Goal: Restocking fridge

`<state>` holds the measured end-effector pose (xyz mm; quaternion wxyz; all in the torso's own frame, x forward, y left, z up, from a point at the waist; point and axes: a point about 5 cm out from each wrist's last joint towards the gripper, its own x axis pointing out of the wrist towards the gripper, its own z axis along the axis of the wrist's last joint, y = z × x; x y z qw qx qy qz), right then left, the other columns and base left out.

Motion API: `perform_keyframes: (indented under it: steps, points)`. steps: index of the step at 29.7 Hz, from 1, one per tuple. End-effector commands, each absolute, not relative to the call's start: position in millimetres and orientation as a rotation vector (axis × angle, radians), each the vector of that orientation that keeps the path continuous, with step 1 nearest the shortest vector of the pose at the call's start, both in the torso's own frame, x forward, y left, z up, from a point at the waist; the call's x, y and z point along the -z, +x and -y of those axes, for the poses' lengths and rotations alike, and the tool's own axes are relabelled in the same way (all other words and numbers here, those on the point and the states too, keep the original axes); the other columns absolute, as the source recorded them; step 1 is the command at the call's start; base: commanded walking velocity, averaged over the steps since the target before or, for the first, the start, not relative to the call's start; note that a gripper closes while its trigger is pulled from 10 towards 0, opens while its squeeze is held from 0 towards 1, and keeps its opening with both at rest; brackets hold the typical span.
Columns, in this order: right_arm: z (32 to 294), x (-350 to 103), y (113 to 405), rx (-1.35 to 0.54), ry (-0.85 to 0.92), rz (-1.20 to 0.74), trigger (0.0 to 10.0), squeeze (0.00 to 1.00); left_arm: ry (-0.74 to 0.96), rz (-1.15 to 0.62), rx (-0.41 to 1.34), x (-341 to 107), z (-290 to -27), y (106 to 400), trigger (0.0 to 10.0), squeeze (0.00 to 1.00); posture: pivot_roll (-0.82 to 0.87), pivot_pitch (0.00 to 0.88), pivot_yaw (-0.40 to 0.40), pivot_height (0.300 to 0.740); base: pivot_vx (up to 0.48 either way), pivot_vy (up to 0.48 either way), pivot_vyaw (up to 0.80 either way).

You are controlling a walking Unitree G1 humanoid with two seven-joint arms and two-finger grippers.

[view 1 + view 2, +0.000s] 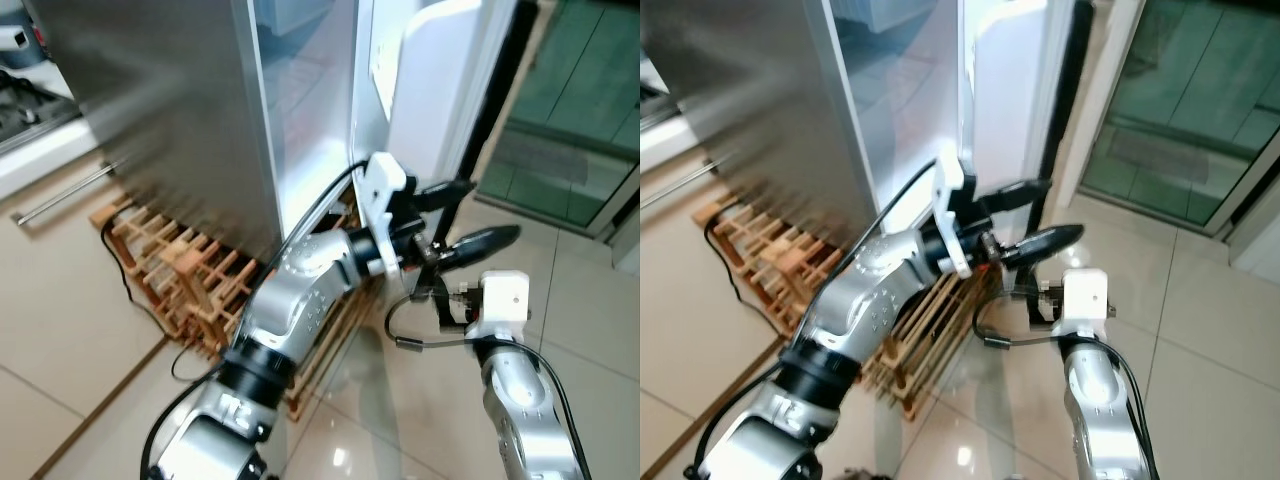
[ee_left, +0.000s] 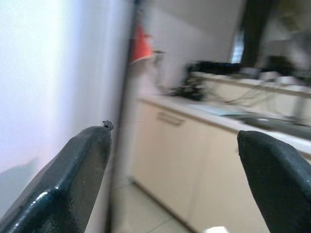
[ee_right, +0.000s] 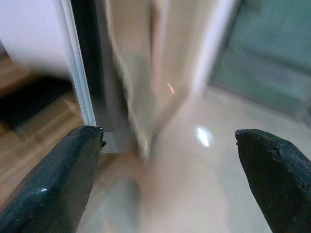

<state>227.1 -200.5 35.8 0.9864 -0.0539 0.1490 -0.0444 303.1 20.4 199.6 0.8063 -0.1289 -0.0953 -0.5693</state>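
The stainless steel fridge [image 1: 170, 110] stands ahead on the left, and its white door [image 1: 435, 80] is swung open to the right of it. My left gripper [image 1: 495, 207] reaches across to the lower edge of that door, open and holding nothing. In the left wrist view its black fingers [image 2: 73, 179] are spread beside the white door face [image 2: 39, 73]. My right gripper [image 1: 440, 290] hangs just below the left one. In the right wrist view it [image 3: 170, 179] is open and empty, facing the door's bottom edge [image 3: 77, 73]. No item for stocking is visible.
A wooden wine rack [image 1: 180, 270] lies on the tile floor against the fridge base, with a black cable [image 1: 135, 290] beside it. A counter and drawer handle [image 1: 60, 195] are at the far left. A green glass door [image 1: 570, 110] is on the right, across open tile floor [image 1: 590, 300].
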Motion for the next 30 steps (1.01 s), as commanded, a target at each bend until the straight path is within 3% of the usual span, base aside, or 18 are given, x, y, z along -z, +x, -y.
perform_keyframes:
  steps: [1,3,8,10,11,12,13,17,19,23,30]
  points:
    - [228,-19,214,0.242,-0.111,-0.428,10.0,0.00,-0.263,0.174,1.136,-192,-39,306,10.0,0.00,-0.08,0.000,0.048,0.740,0.000,0.000,0.00]
    - [256,15,185,0.420,-0.031,-0.677,10.0,0.00,-0.267,0.133,1.028,-181,-63,309,10.0,0.00,-0.07,0.000,0.053,0.740,0.000,0.000,0.00]
    - [251,30,178,0.282,0.001,-0.808,10.0,0.00,-0.306,0.108,0.848,-173,-90,319,10.0,0.00,-0.07,0.000,0.055,0.740,0.000,0.000,0.00]
    - [230,25,198,0.115,0.102,-0.756,10.0,0.00,-0.297,0.077,0.597,-162,-119,332,10.0,0.00,-0.07,0.000,0.070,0.740,0.000,0.000,0.00]
    - [230,25,198,0.115,0.102,-0.756,10.0,0.00,-0.297,0.077,0.597,-162,-119,332,10.0,0.00,-0.07,0.000,0.070,0.740,0.000,0.000,0.00]
    - [212,17,217,-0.009,0.193,-0.704,10.0,0.00,-0.260,0.045,0.380,-151,-143,339,10.0,0.00,-0.07,0.000,0.071,0.740,0.000,0.000,0.00]
    - [202,14,228,-0.061,0.234,-0.687,10.0,0.00,-0.242,0.021,0.287,-145,-154,339,10.0,0.00,-0.07,0.000,0.069,0.740,0.000,0.000,0.00]
    - [183,6,245,-0.147,0.296,-0.670,10.0,0.00,-0.165,-0.037,0.116,-133,-174,337,10.0,0.00,-0.06,0.000,0.061,0.740,0.000,0.000,0.00]
    - [161,-13,256,-0.253,0.332,-0.639,10.0,0.00,-0.124,-0.084,0.001,-123,-188,328,10.0,0.00,-0.05,0.000,0.051,0.740,0.000,0.000,0.00]
    - [139,-39,265,-0.393,0.329,-0.586,10.0,0.00,-0.140,-0.071,-0.035,-120,-191,316,10.0,0.00,-0.03,0.000,0.039,0.740,0.000,0.000,0.00]
    - [139,-55,276,-0.421,0.252,-0.528,10.0,0.00,-0.170,0.019,0.223,-127,-160,304,10.0,0.00,-0.03,0.000,0.034,0.740,0.000,0.000,0.00]
